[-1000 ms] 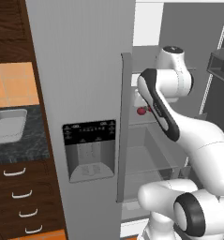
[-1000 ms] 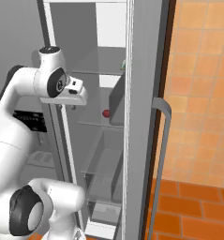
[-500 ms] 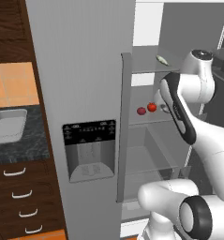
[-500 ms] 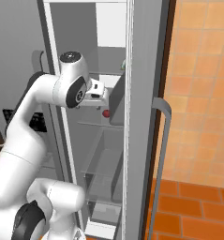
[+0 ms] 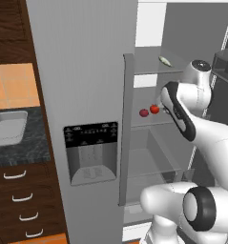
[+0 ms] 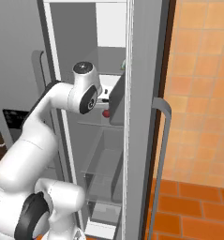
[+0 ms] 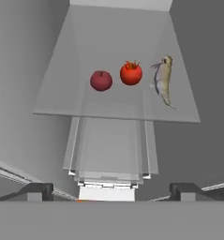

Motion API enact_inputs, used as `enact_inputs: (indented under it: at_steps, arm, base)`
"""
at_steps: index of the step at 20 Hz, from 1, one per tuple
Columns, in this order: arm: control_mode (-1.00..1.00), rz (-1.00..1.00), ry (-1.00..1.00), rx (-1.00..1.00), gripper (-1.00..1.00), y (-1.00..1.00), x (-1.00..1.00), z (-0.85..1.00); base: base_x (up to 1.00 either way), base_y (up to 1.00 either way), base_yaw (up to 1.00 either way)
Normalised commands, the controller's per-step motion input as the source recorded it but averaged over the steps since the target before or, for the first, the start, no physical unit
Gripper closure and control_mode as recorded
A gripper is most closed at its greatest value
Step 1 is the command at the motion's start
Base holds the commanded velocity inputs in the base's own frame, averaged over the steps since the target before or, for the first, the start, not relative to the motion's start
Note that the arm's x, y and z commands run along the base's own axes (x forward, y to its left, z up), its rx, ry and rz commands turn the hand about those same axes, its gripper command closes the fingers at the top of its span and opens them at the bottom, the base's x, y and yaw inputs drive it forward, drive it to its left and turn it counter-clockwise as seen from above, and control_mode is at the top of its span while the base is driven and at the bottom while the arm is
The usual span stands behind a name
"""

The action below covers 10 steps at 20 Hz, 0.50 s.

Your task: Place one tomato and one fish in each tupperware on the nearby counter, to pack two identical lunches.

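Tomato-and-fish packing looks barely begun: a small round red tomato (image 7: 130,73) and a slim silver-grey fish (image 7: 164,80) lie on a clear glass fridge shelf (image 7: 62,101), beside a darker red round fruit (image 7: 101,80). The two-finger gripper (image 7: 111,190) faces that shelf with its jaws wide apart, holding nothing. A shallow grey tray (image 5: 7,127) on the black-grey speckled stone counter (image 5: 20,151) appears unfilled, so all the carrying seems left to do.

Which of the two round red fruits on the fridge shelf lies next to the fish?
The brighter red tomato, with a stalk; the darker fruit lies on its other side, farther from the fish.
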Motion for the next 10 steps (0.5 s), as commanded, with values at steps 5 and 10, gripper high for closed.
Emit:
enact_inputs:
  at_steps: [5, 10]
  arm:
    - [-1.00, -0.20, 0.03, 0.03, -1.00, -0.08, 0.74, -0.11]
    - [-1.00, -0.17, 0.04, 0.00, -1.00, -0.15, 0.62, -0.39]
  base:
    - [0.00, 0.00, 0.00]
    - [0.00, 0.00, 0.00]
